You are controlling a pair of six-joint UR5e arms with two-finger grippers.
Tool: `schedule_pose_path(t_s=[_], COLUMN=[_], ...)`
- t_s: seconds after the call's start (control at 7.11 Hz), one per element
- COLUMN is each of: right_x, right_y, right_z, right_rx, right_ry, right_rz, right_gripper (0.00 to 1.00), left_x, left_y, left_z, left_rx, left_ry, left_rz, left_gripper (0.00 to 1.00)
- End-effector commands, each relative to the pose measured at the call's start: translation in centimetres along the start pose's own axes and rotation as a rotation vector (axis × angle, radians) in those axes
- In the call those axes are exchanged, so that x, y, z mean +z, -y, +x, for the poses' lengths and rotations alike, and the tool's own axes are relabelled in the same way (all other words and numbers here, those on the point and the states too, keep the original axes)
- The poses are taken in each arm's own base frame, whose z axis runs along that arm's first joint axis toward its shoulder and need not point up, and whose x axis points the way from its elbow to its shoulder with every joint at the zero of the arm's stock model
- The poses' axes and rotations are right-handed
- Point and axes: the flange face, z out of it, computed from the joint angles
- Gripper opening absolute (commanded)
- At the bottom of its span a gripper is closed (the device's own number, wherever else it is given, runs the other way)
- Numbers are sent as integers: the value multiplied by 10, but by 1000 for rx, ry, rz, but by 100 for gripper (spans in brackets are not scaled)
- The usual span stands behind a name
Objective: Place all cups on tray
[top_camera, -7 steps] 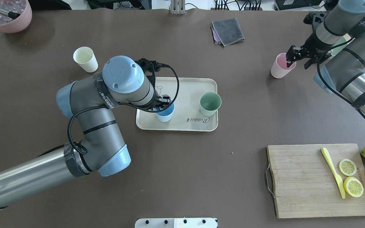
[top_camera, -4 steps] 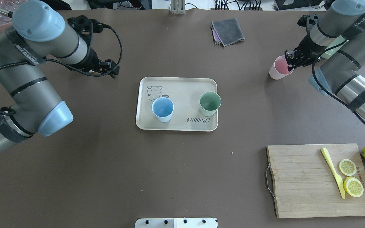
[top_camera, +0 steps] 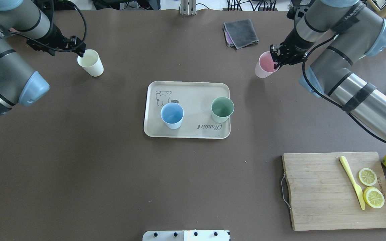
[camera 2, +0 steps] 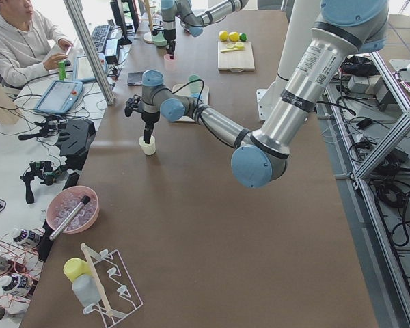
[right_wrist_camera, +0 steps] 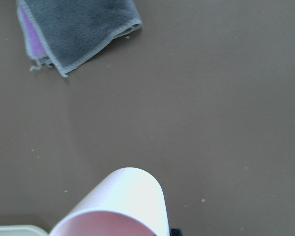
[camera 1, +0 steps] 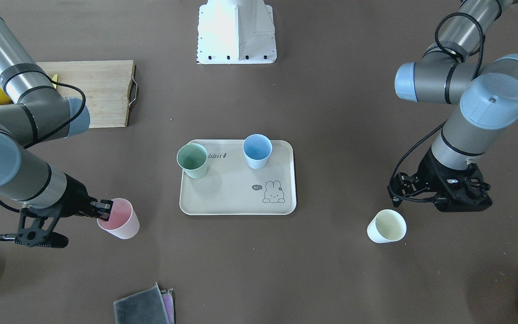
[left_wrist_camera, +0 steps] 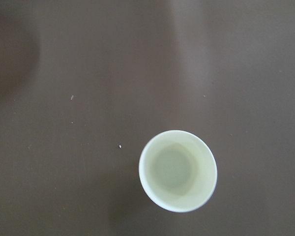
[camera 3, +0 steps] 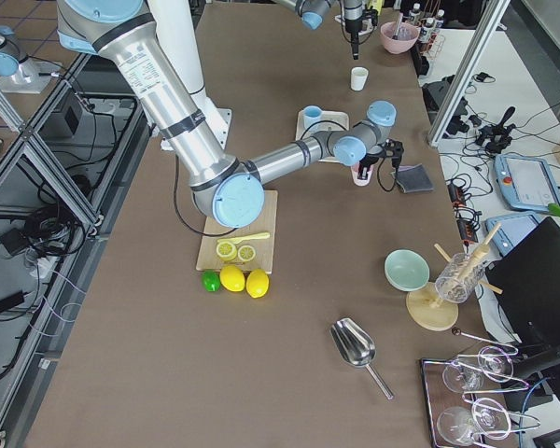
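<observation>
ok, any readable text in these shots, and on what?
"Rabbit": on the tray, by the green cup.
"hi": speech bubble beside the tray's rabbit drawing.
Board stamp: too small to read.
Arm bands: lettering blurred.

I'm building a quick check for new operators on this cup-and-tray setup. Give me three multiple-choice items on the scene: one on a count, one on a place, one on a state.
1. How many cups stand on the tray? A one, B two, C four.
2. Where is the cream cup? A on the tray, B held in the air, C on the bare table.
3. What is the right claw doing? A gripping the pink cup by its rim, B hanging empty over the tray, C lying flat on the table.
Answers: 1 B, since only the blue cup and green cup stand inside the rim. 2 C, since it stands on the table, apart from the tray. 3 A, since it pinches the pink rim.
</observation>
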Motion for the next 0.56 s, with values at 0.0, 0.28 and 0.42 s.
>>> schedule_pose_path(t_s=[0.0, 0.28, 0.42], right_x=[21, 41, 46], right_y=[-50, -79, -88], right_z=[-78, -104, -113], right_rx=[12, -12, -26], right_ry=[43, 46, 48], right_rz=[-49, -80, -91], right_gripper=[0, 0, 0], left_x=[29, 49, 53], left_y=[22, 31, 29], left_z=[-7, -10, -7], left_rx=[-15, -32, -31], left_ry=[3, -15, -14], left_rz=[-7, 9, 3], left_gripper=[98, 98, 98])
